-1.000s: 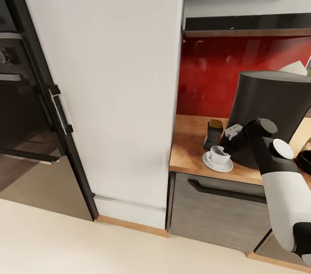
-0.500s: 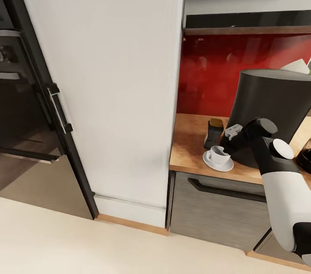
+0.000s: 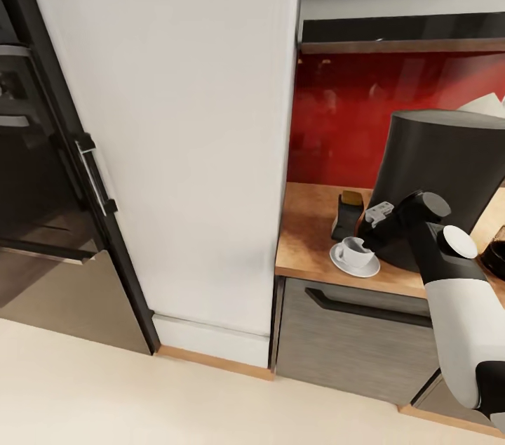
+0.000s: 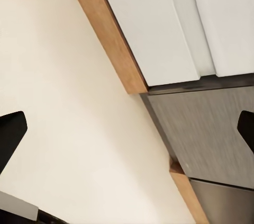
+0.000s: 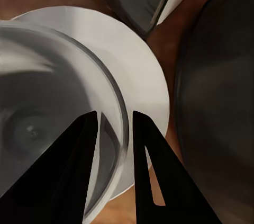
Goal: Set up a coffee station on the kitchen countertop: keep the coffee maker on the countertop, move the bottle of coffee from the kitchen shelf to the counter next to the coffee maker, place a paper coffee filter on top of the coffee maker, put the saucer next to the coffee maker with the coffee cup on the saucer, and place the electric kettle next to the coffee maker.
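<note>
On the kitchen countertop (image 3: 308, 234), beside the coffee maker (image 3: 449, 178): coffee cup (image 3: 355, 251) seated on the saucer (image 3: 342, 265), bottle of coffee (image 3: 348, 215) just behind. Right gripper (image 3: 367, 238) down at the cup, fingers (image 5: 79, 166) straddling the rim wall, one inside, one outside, nearly closed on that thin wall. Judged step: setting the cup onto the saucer, apparently done but for letting go.

To finish well: part the fingers just enough to free the rim, then lift straight up along the cup's axis. No sideways drag, or cup and saucer both slide. Best to keep the cup centred, since the saucer's white margin looks wider on one side in the right wrist view.

Left gripper (image 4: 127, 128) hanging low over the pale floor (image 4: 69, 102) by the cabinet base, fingers spread wide, nothing held.

Close company: bottle and coffee maker both just beside the saucer, so little room for the wrist to swing. Paper coffee filter (image 3: 484, 106) showing white atop the coffee maker. Electric kettle (image 3: 494, 252) at the right edge, partly cut off. Tall white cabinet (image 3: 175, 136) flanking the counter on the left, kitchen shelf (image 3: 400, 32) above the red wall panel (image 3: 337, 115).
</note>
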